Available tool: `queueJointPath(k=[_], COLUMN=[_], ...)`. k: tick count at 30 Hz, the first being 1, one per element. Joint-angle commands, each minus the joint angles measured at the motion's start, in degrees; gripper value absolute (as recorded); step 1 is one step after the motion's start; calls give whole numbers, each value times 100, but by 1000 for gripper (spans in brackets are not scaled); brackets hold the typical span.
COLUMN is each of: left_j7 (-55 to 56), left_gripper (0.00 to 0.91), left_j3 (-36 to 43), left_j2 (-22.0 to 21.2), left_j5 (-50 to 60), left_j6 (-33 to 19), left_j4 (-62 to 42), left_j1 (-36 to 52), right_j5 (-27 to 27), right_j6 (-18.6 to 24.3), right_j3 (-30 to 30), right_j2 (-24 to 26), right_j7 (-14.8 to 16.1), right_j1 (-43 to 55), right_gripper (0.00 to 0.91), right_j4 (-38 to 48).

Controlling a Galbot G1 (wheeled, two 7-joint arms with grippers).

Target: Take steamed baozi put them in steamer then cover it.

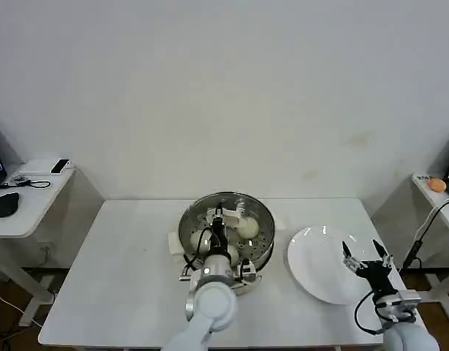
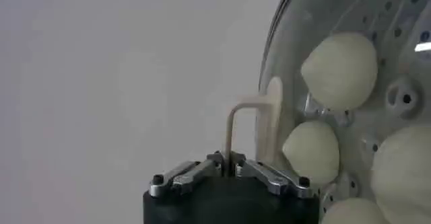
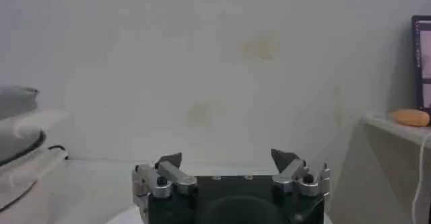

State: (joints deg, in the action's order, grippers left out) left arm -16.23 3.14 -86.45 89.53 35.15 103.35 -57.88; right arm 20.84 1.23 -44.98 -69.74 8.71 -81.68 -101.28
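The steamer (image 1: 265,221) stands mid-table with several cream-white baozi (image 1: 247,229) on its perforated tray. The clear glass cover (image 1: 226,197) lies over it; I cannot tell whether it rests fully on the rim. My left gripper (image 1: 219,216) reaches over the steamer and is shut on the cover's pale handle (image 2: 253,113). In the left wrist view the gripper (image 2: 227,159) pinches one end of that handle, and baozi (image 2: 340,69) show through the glass (image 2: 377,7). My right gripper (image 1: 366,253) hovers open over the white plate (image 1: 317,272), with nothing between its fingers (image 3: 227,157).
The steamer's white base (image 1: 175,243) juts out on its left side. A side desk (image 1: 27,212) with a mouse stands at far left. Another desk (image 1: 438,196) with an orange object and a cable stands at far right. Bare table lies left of the steamer.
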Motion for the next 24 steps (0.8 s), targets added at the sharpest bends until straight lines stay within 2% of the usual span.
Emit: queueJointPath(k=[1,24], left_j7=[0,-557], left_gripper=[907,907], left_j3=[-3,-104], left_j2=[-2,178], left_j5=[-335,-1238], left_j6=[-8,-203], left_j4=[240,1335], left_j1=[-72,-463], right_j5=[-12,-52], right_j6=[2,35], right_j3=[-3,5], right_j2=[-7,-19], right_j7=[2,1], right_j1=[10,11], right_gripper=[907,907], right_j4=[4,68])
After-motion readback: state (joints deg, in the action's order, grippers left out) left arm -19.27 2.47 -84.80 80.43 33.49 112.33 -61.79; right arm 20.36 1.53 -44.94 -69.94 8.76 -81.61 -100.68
